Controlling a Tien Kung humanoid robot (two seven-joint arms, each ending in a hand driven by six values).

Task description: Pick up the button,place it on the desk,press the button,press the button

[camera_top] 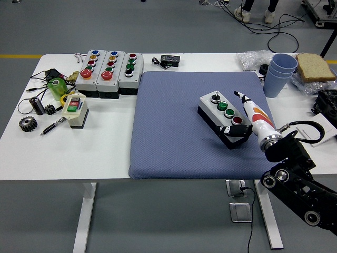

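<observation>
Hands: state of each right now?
Left hand: not in view.
Right hand: open at the button box, at its near right end over the blue mat.

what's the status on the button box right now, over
Right hand open at button box, box tilted on blue mat. Left hand not in view. Nothing in the way on the mat.

The scene is viewed from one high camera, aimed forward and down; the whole table (105,153) is taken in, with floor seen beyond.
</observation>
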